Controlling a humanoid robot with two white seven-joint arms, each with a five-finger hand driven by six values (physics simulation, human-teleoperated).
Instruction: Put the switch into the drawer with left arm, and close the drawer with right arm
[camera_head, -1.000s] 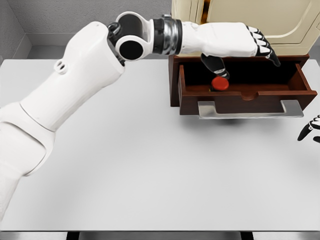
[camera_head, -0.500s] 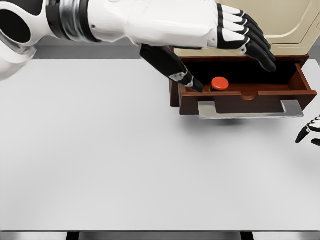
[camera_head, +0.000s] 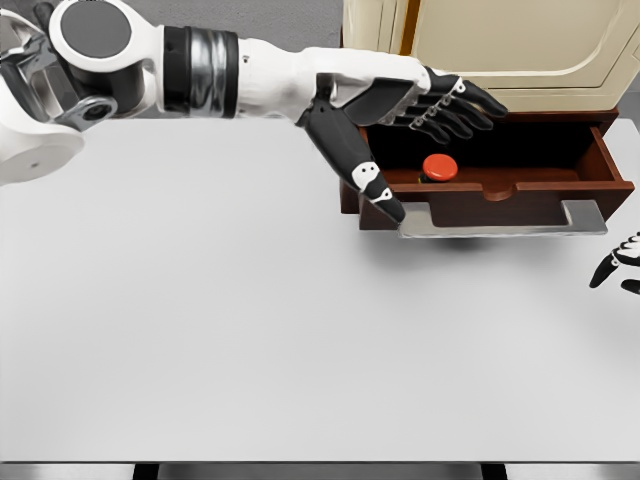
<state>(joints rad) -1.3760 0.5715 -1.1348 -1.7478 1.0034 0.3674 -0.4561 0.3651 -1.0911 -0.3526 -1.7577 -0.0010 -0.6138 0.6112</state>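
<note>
Red switch (camera_head: 439, 166) inside open drawer (camera_head: 497, 189)

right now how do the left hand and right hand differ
The left hand is fully in view, fingers spread, above the open drawer; of the right hand, only dark fingertips show at the picture's right edge, low over the table. Both hold nothing visible; the red switch lies in the drawer.

A pale grey tabletop (camera_head: 250, 340) fills most of the view; behind it stands what looks like a cream cabinet (camera_head: 520, 40).
</note>
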